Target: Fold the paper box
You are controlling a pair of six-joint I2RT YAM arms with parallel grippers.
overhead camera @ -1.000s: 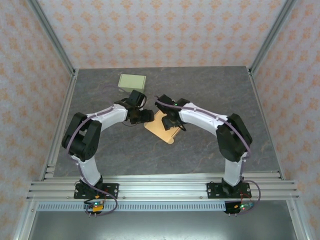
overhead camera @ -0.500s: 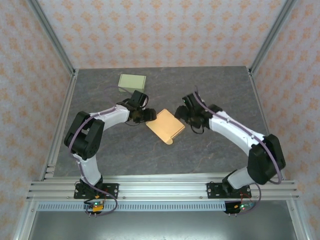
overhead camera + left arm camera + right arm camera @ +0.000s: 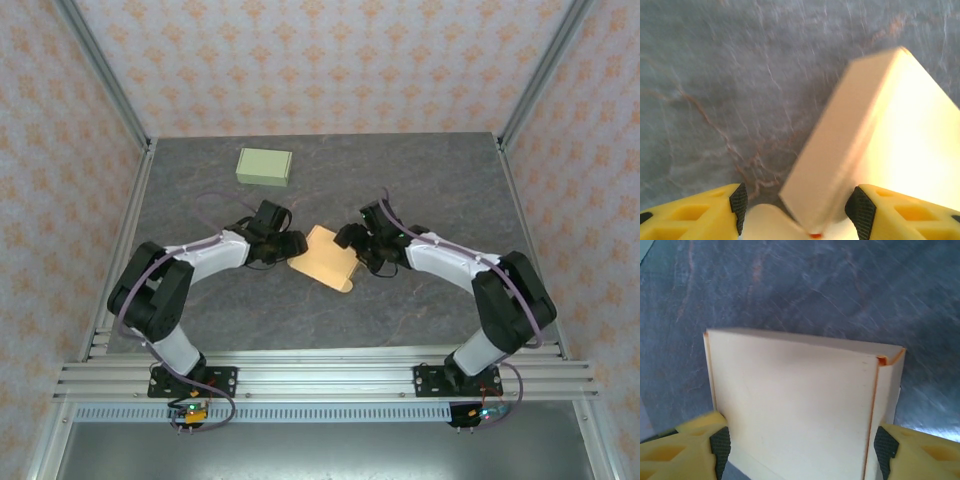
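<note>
The paper box (image 3: 325, 258) is a tan, partly folded piece lying on the grey table between the two arms. My left gripper (image 3: 291, 243) is at its left edge. In the left wrist view that gripper (image 3: 798, 210) is open, and a raised side wall of the box (image 3: 840, 145) stands between the pads, with a gap at the left pad (image 3: 738, 205). My right gripper (image 3: 353, 240) is at the box's right edge. In the right wrist view it (image 3: 802, 450) is open, and a broad panel of the box (image 3: 795, 395) spans the space ahead of both pads.
A pale green closed box (image 3: 264, 166) rests near the back left of the table (image 3: 430, 180). Aluminium frame posts and patterned walls bound the table on three sides. A rail (image 3: 320, 380) carrying both arm bases runs along the near edge.
The right arm swung out to the right, then came back to the box's right edge. The left gripper slid lower along the left edge. The box shifted slightly toward the front.
</note>
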